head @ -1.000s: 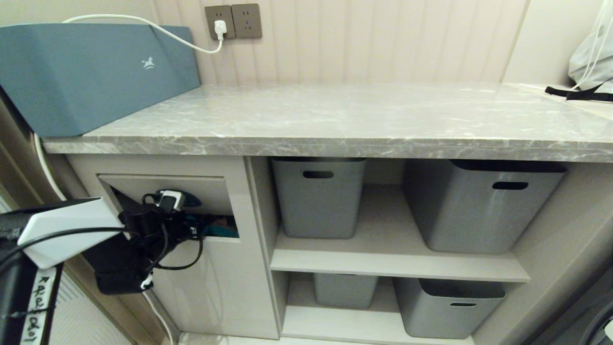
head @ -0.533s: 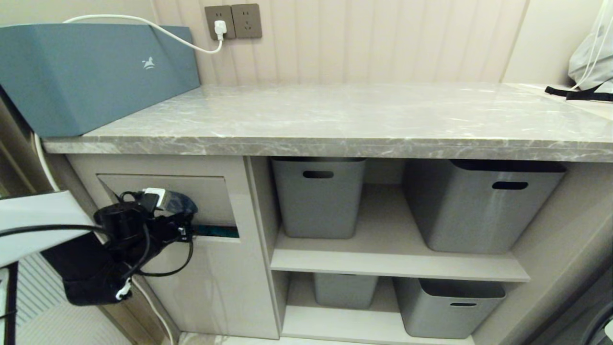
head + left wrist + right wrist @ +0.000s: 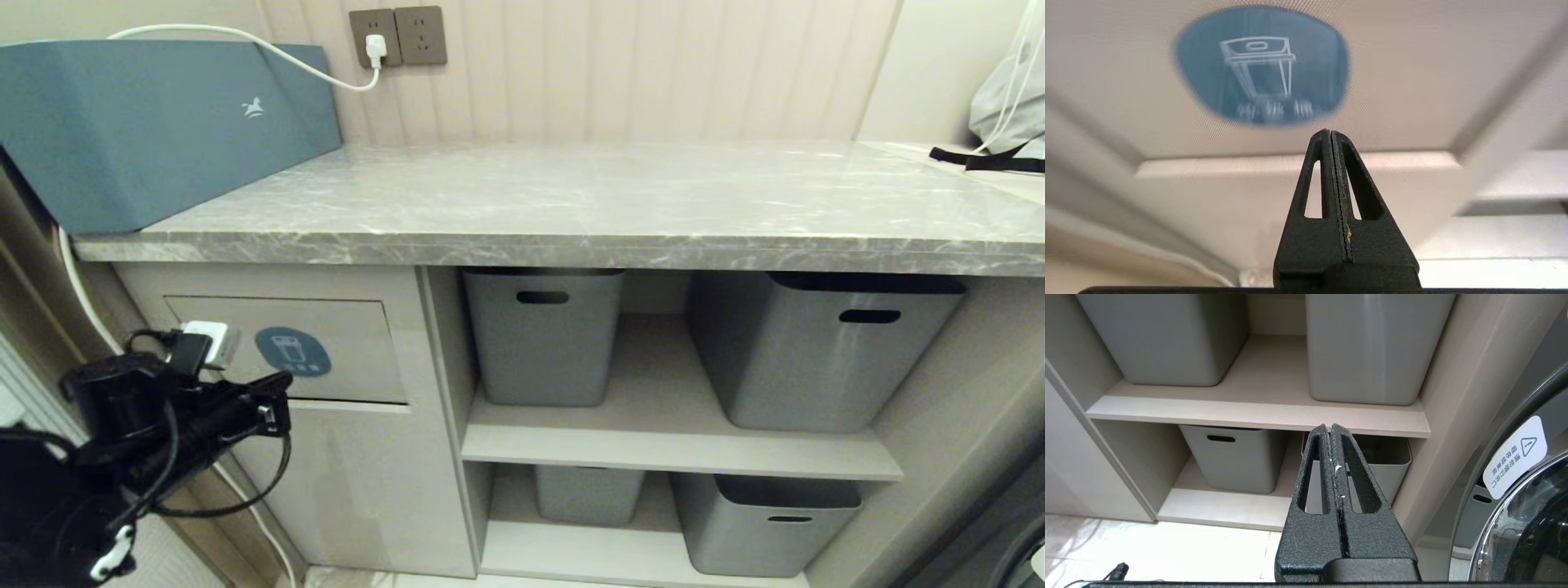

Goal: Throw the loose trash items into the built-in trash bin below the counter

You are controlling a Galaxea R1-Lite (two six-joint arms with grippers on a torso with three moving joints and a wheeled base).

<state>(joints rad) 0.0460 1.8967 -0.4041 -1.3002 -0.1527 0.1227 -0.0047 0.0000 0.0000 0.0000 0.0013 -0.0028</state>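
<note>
Beige built-in trash bin (image 3: 286, 351) flap shut, blue oval sticker (image 3: 293, 352), below grey marble counter (image 3: 571, 204)

teal-blue box (image 3: 155, 122) w/ a small white horse logo sits at the far left, up against the wall. white cable (image 3: 269, 53) runs over its top to a plug in the left of two dark wall sockets (image 3: 398, 36). open shelves on the right: two grey tubs w/ handle slots on the upper shelf (image 3: 678, 445), smaller one (image 3: 543, 335) left, bigger one (image 3: 824, 351) right. two more grey tubs on the lower shelf (image 3: 645, 555). grey bag w/ black strap (image 3: 1008, 106) far right. washer door w/ a white warning sticker (image 3: 1515, 457) just beside the shelves.
</note>
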